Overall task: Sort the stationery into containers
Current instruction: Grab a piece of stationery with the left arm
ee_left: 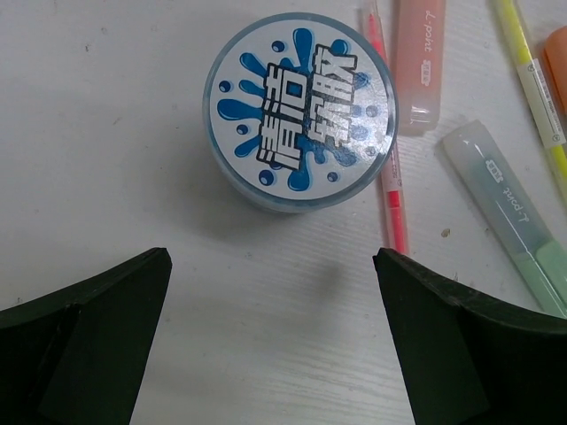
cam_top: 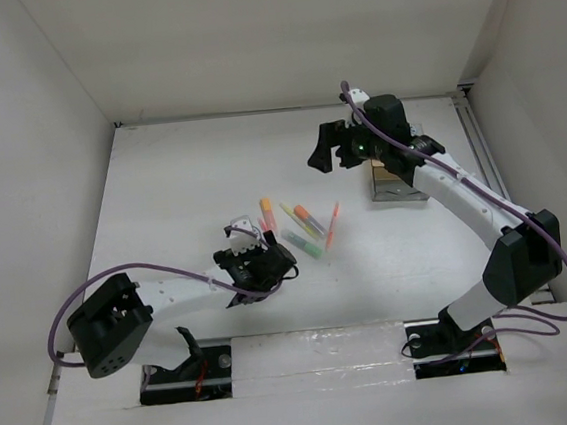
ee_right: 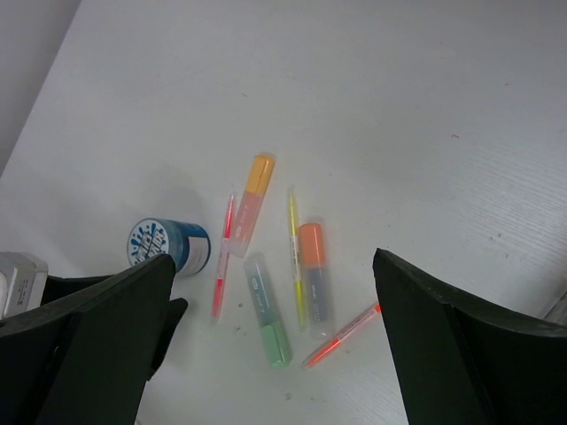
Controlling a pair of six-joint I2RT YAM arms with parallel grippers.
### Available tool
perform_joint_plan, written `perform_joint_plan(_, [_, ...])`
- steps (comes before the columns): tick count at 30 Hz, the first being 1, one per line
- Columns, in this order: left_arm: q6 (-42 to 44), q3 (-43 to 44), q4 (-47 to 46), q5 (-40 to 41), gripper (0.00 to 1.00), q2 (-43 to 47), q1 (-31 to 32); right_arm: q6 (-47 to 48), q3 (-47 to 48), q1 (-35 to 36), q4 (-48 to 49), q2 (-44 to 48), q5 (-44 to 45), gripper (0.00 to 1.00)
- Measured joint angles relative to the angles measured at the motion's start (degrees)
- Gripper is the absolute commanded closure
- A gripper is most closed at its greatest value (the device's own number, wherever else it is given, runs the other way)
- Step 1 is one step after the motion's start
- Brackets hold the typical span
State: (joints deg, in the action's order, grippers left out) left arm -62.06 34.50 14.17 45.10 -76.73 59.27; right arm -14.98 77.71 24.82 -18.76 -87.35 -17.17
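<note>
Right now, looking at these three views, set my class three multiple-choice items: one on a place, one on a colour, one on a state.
1. Where is the round tub? A inside the organizer; B on the table, just ahead of the left gripper; C stacked on another tub.
2. What colour is its lid's splash print? A red; B green; C blue.
3. How do the left gripper and right gripper stand? A both open, empty; B both shut; C left shut on the tub.
Answers: B, it sits beyond the open jaws; C, blue splashes on white; A, wide gaps, nothing gripped.
</note>
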Motion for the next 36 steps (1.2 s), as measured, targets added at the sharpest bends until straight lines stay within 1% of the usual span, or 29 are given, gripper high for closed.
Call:
perform_joint_plan(8, [-0.81, 0.24, 0.2, 0.42, 0.0, -0.48, -0.52, -0.02, -0.83, 0.02, 0.55, 0.0, -0.72, 0.0])
perform_joint_plan(14, [1.05, 0.24, -2.91, -1.55, 0.0, -1.07, -6.12, 0.0, -0.83, 0.02, 1.38, 0.0, -1.09, 0.0])
perform_joint_plan(18, [3.02, 0.83, -3.85, -1.81, 0.0, -2.16, -6.23, 0.0, -0.83, 0.02, 1.4, 0.0, -1.38, 0.0])
perform_joint_plan(24, [4.0, 4.61, -3.91, -1.75, 0.0, -7.98, -6.23, 0.0, -0.83, 0.0, 1.51, -0.35, -1.86, 0.0])
perform_joint_plan(36, [2.29, 5.35, -2.71, -0.87, 0.0, -10.56, -7.63, 0.2, -0.83, 0.0, 2.38, -1.97, -2.36, 0.0])
